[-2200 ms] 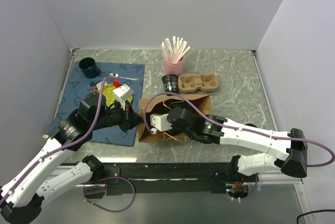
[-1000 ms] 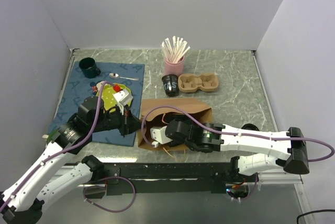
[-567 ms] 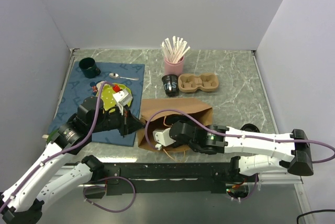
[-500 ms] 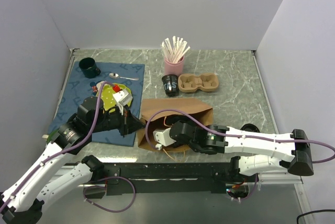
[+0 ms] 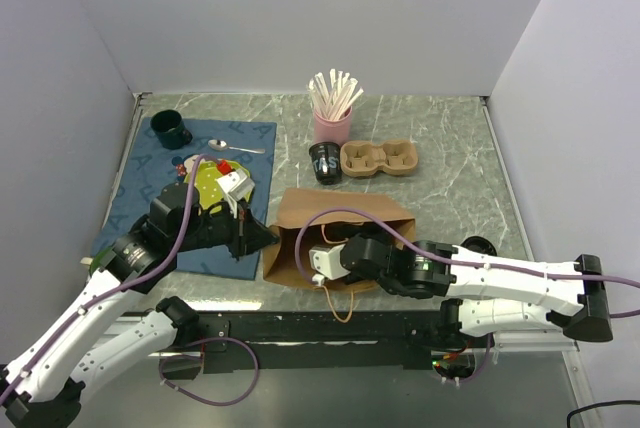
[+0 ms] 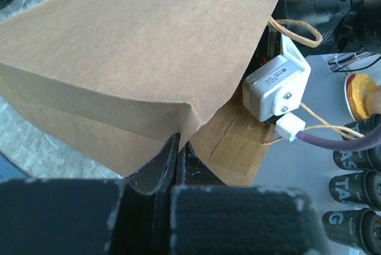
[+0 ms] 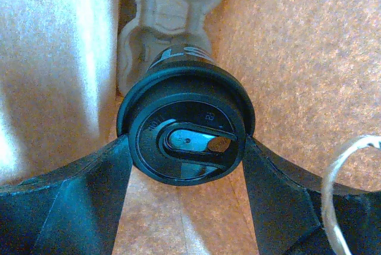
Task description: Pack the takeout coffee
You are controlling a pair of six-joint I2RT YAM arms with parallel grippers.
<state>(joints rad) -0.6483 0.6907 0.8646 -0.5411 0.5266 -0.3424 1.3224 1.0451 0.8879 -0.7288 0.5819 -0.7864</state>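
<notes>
The brown paper bag stands upright near the table's front edge. My left gripper is shut on the bag's corner edge, seen up close with the left gripper pinching the paper. My right arm reaches into the bag's mouth, so its fingers are hidden from above. Inside, the right gripper is shut on a coffee cup with a black lid, one finger on each side. The cup is above a pulp cup carrier.
A second black coffee cup lies beside an empty pulp carrier. A pink cup of wooden stirrers stands behind them. A blue mat holds a dark mug, a spoon and a green plate.
My right arm has shifted right and nearer, and the bag has slid right with it; a string handle now hangs over the front edge. The left gripper keeps its pinch.
</notes>
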